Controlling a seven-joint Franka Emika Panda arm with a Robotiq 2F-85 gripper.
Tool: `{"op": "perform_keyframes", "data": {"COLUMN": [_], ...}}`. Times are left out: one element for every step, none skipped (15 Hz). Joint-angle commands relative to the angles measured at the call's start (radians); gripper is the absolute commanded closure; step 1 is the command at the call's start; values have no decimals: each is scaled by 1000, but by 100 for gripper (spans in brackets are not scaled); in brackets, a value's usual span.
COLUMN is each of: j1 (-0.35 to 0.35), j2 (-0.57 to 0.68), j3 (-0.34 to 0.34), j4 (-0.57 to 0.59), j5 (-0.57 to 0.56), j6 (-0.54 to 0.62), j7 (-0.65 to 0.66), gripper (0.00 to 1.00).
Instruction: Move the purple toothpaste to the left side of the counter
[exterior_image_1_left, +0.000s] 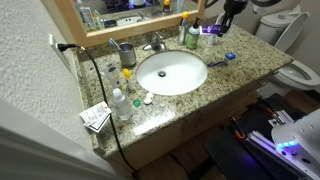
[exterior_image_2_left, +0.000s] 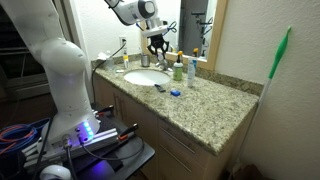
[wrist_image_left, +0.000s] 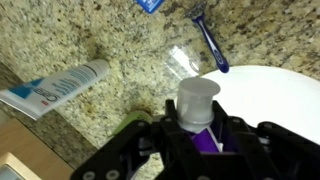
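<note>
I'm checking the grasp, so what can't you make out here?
Wrist view: the gripper covers most of the purple toothpaste; contact unclear.
Both exterior views: the tube is too small to tell whether it's off the counter.
Wrist view: the blue item is cut off at the top edge.

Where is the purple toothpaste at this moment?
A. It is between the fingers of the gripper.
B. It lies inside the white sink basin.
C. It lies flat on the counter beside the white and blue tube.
A: in the wrist view the purple toothpaste, white cap outward, sits clamped in the gripper, apart from the white and blue tube standing on the counter.
</note>
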Motion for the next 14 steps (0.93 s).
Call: {"op": "perform_keyframes", "data": {"j1": [110, 142, 175, 209, 166, 186, 189, 184, 176, 175, 191, 208, 218, 222], "j2": [59, 80, 112, 150, 75, 89, 92, 91, 88, 104, 154, 207, 270, 330], "j3": [79, 104, 134, 163, 143, 163, 170, 166, 157, 158, 162, 174, 189, 207], "j4": [42, 63, 96, 137, 55, 70, 70, 69, 68, 75, 101, 134, 173, 221], "j5": [103, 139, 168, 218, 158, 169, 166, 166, 165, 161, 223, 287, 334, 386], "j6": [-7, -10, -19, -25, -2, -2, -2, -2, -2, -28, -36, -51, -43, -42], "j7": [-65, -79, -86, -99, -43, -30, -16, -16, -21, -32, -90, -136, -152, -159], "gripper": [88, 88, 88, 88, 88, 63, 63, 63, 88, 88, 88, 88, 88, 88]}}
